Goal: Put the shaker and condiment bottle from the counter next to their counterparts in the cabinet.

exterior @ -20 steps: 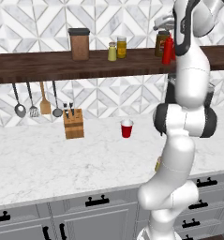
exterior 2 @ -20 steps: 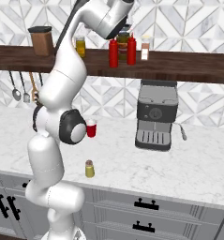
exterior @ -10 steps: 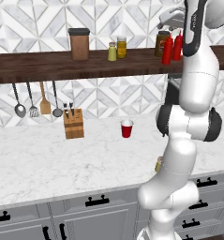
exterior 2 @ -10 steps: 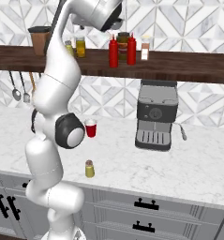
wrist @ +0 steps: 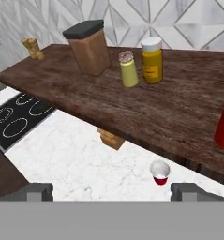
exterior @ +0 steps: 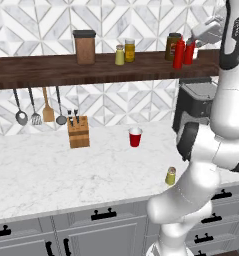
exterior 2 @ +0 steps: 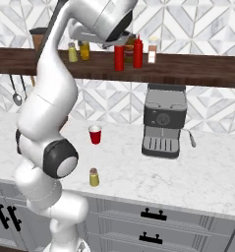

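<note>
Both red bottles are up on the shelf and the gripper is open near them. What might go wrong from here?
1. The open gripper hangs close beside the two condiment bottles, which stand about a bottle's width apart; a careless pull-back may tip one.
2. The shaker sits near the counter front edge; a sloppy grasp might push it off.
3. Its counterpart stands tight against a yellow jar, so placement room is slim.

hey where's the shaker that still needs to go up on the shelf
The shaker stands on the counter near its front edge, in front of the red cup and beside the robot's arm; the right base view shows it too.
</note>
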Available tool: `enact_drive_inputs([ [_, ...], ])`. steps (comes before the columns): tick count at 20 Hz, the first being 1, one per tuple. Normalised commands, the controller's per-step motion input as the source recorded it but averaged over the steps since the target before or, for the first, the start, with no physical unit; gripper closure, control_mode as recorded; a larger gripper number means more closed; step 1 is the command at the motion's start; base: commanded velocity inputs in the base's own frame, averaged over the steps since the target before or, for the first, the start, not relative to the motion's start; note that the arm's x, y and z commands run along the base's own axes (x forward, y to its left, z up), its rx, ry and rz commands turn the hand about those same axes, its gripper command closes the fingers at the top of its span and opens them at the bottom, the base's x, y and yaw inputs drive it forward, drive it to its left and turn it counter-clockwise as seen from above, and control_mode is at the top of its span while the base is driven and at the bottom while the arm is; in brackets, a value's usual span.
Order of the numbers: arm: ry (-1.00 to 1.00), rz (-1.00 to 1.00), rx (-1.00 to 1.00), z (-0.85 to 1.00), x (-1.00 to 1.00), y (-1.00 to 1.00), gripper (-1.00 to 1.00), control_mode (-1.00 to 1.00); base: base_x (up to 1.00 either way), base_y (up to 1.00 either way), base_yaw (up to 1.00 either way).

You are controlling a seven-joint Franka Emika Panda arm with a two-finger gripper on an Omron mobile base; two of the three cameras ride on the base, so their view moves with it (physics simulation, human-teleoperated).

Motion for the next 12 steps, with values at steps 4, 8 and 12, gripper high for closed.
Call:
enact_drive_inputs([
  [4,-0.10,0.00,0.00,-0.65,-1.00,0.00,-1.00,-1.00,0.00,0.00,0.00],
  [8,-0.13,0.00,0.00,-0.70,-1.00,0.02,-1.00,-1.00,0.00,0.00,0.00],
  [12,-0.12,0.00,0.00,-0.74,-1.00,0.05,-1.00,-1.00,0.00,0.00,0.00],
])
